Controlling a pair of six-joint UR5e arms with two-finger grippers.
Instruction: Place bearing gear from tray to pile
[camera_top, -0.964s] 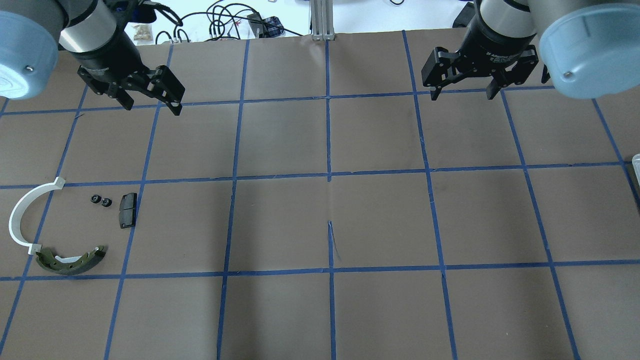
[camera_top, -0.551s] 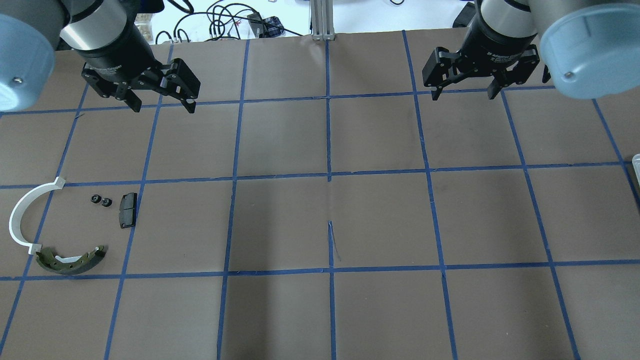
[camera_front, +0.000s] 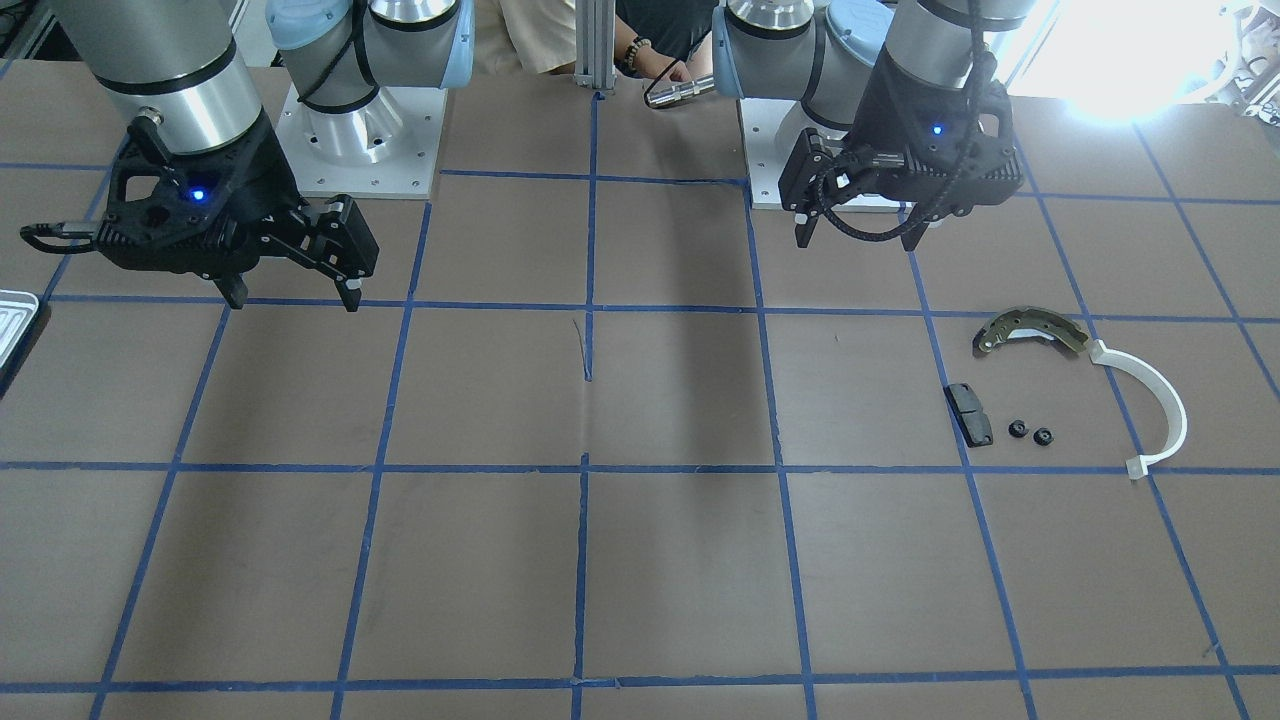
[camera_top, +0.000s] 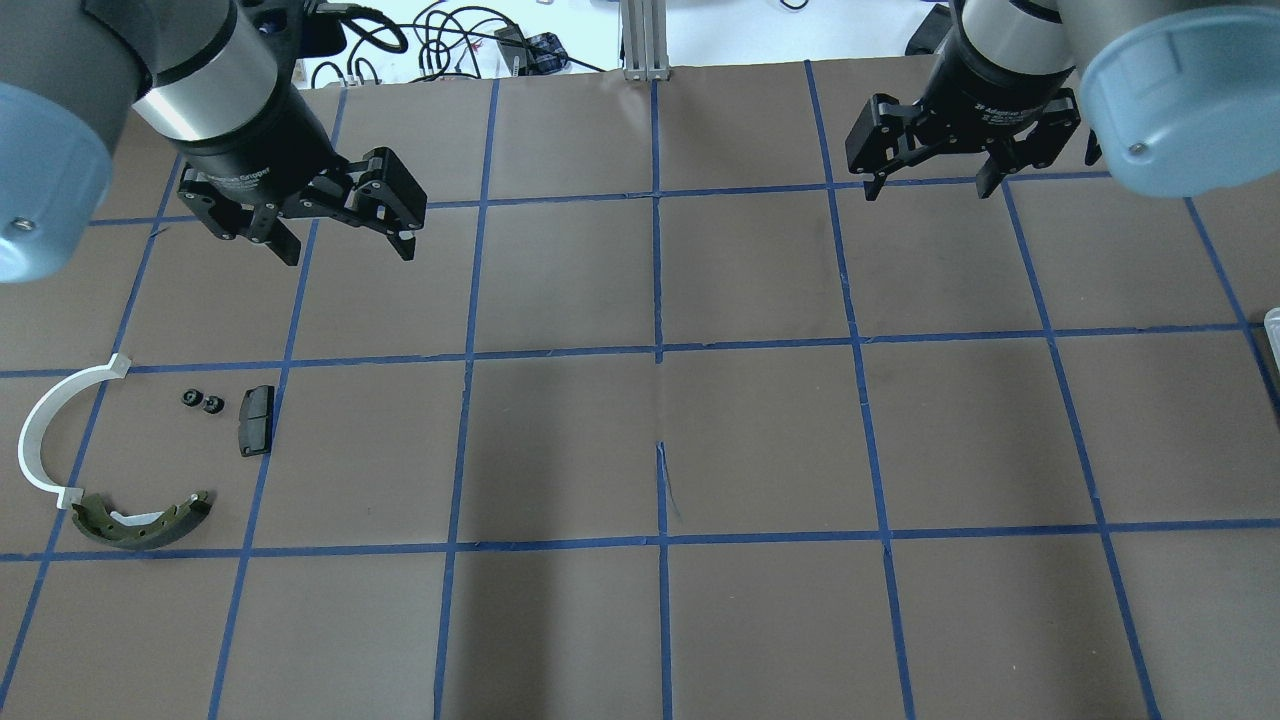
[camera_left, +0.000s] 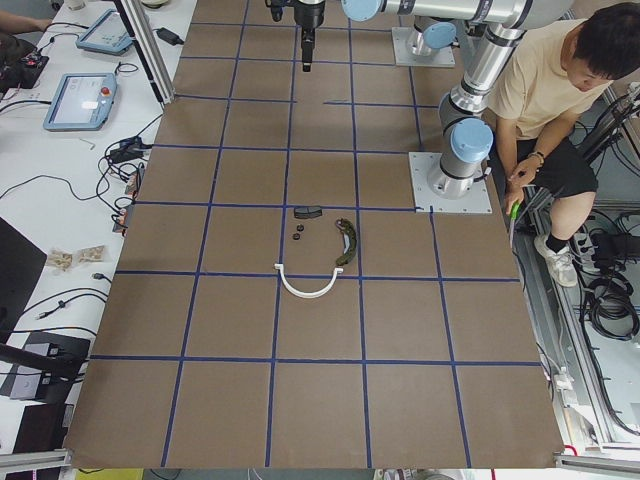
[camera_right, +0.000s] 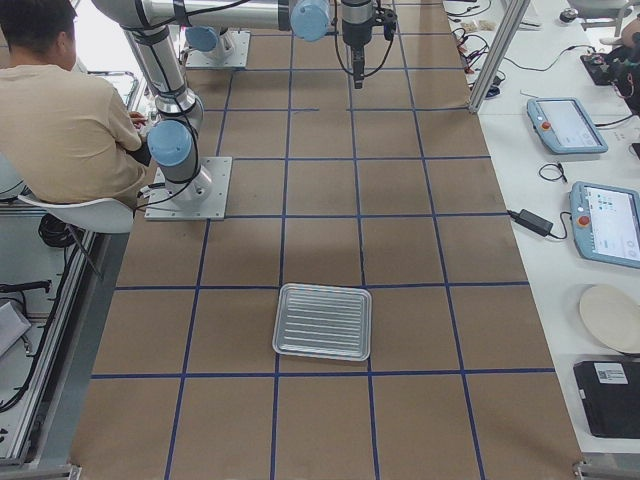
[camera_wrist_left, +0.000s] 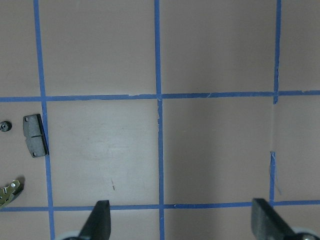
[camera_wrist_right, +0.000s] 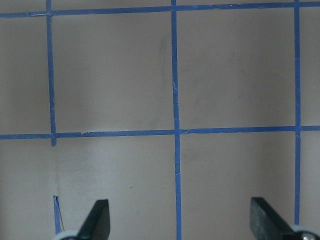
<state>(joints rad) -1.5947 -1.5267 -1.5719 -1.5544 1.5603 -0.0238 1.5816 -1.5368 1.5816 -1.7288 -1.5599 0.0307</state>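
The pile lies at the table's left: a bronze-grey brake shoe (camera_top: 140, 522), a white plastic arc (camera_top: 40, 430), a black pad (camera_top: 255, 420) and two tiny black round pieces (camera_top: 200, 401). The silvery tray (camera_right: 322, 288) sits far to the right and looks empty; only its edge (camera_top: 1272, 325) shows in the overhead view. My left gripper (camera_top: 348, 250) is open and empty, hovering above the table, behind and to the right of the pile. My right gripper (camera_top: 928, 192) is open and empty over the back right of the table. The pad (camera_wrist_left: 34, 135) shows in the left wrist view.
The brown mat carries a blue tape grid. Cables and a metal post (camera_top: 645, 40) lie beyond the back edge. A seated person (camera_left: 560, 90) is beside the robot bases. Tablets (camera_right: 565, 125) lie on the side bench.
My left gripper has moved right and toward the table's middle, nearer the pile's row. My right gripper has stayed in place. Both remain open.
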